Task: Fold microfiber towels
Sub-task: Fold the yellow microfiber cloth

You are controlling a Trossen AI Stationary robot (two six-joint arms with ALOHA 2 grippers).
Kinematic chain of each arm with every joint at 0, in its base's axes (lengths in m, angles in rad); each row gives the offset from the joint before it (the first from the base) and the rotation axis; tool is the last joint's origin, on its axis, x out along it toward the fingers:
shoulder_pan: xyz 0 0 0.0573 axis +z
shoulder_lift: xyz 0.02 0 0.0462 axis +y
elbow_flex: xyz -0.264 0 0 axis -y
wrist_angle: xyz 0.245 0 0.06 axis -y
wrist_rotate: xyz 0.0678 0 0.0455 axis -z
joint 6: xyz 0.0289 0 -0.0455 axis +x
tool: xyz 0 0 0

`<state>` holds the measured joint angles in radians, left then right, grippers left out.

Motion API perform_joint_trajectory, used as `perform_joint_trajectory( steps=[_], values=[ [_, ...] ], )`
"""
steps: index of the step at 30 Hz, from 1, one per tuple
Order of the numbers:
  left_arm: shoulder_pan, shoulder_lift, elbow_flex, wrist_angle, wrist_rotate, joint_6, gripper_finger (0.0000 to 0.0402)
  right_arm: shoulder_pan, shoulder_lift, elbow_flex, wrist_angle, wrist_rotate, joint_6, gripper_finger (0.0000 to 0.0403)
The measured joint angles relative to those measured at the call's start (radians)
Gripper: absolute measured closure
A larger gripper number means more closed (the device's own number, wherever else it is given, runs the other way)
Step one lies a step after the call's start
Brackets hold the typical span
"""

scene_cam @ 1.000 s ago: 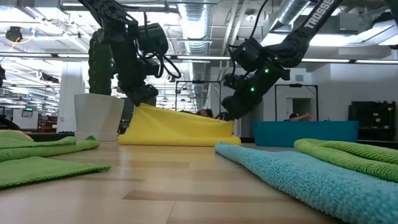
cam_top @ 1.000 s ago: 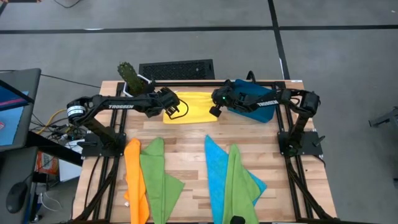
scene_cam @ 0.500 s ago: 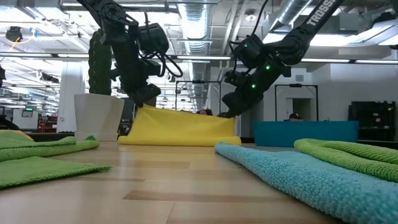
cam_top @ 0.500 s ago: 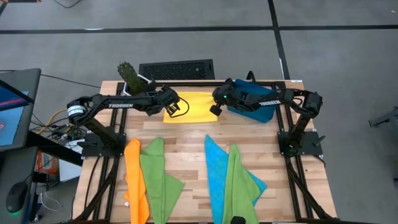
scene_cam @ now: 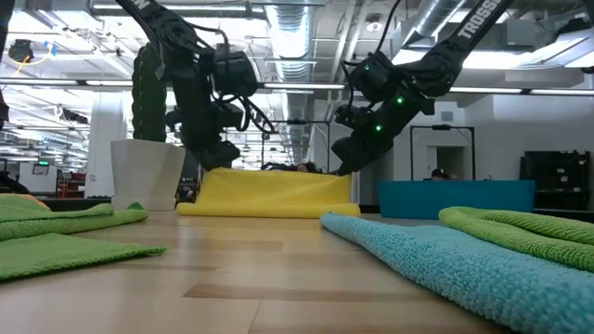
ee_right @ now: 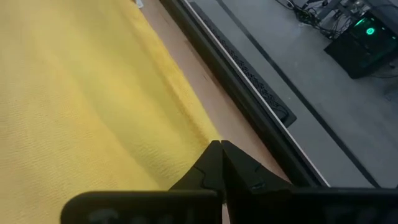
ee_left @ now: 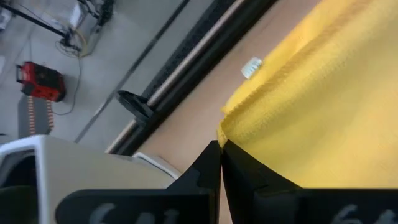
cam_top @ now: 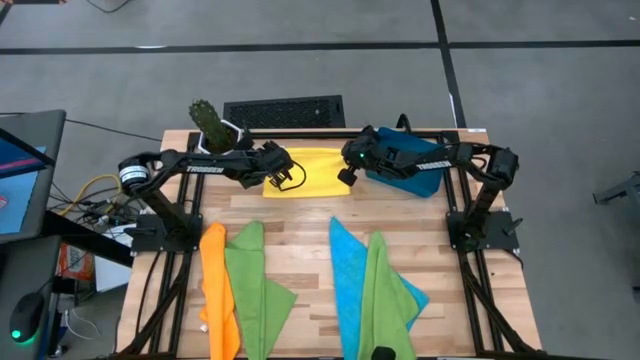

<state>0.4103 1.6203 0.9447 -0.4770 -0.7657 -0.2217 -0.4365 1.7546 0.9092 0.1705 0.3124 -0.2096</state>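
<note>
Left gripper [ee_left: 220, 147]: jaws together, pinching a corner of the yellow towel [cam_top: 310, 168]. Right gripper [ee_right: 220, 148]: jaws together at the towel's opposite corner; grip uncertain

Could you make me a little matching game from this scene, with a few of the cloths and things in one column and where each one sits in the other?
Things:
1. yellow microfiber towel
2. orange microfiber towel
3. bright blue microfiber towel
4. rigid dark-blue rectangular tray

Places:
A. near edge of the table, far left
B. back of the table, between the two grippers
C. back right corner, under the right arm
D. near half, right of centre, partly under a lime green towel

Pairs: 1-B, 2-A, 3-D, 4-C
</note>
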Motion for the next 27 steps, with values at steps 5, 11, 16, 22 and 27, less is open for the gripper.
perform_joint_trajectory(
  steps=[5, 11, 16, 22, 27],
  values=[
    [0.0, -0.001, 0.0, 0.006, 0.034, 0.005, 0.04, -0.011, 0.0, 0.0, -0.006, -0.025, 0.002, 0.0367],
    [0.0, -0.001, 0.0, 0.025, 0.045, 0.025, 0.0399, -0.018, 0.0, 0.0, -0.006, -0.027, 0.011, 0.0353],
    [0.0, -0.001, 0.0, 0.026, 0.044, 0.022, 0.0389, -0.025, 0.0, 0.0, -0.007, -0.03, 0.035, 0.0339],
    [0.007, -0.001, 0.0, 0.039, 0.047, 0.03, 0.0358, -0.032, 0.0, 0.0, -0.011, -0.05, 0.052, 0.0315],
    [0.01, -0.001, 0.0, 0.073, 0.074, 0.077, 0.0315, -0.03, 0.0, 0.0, -0.01, -0.052, 0.052, 0.0296]
  ],
)
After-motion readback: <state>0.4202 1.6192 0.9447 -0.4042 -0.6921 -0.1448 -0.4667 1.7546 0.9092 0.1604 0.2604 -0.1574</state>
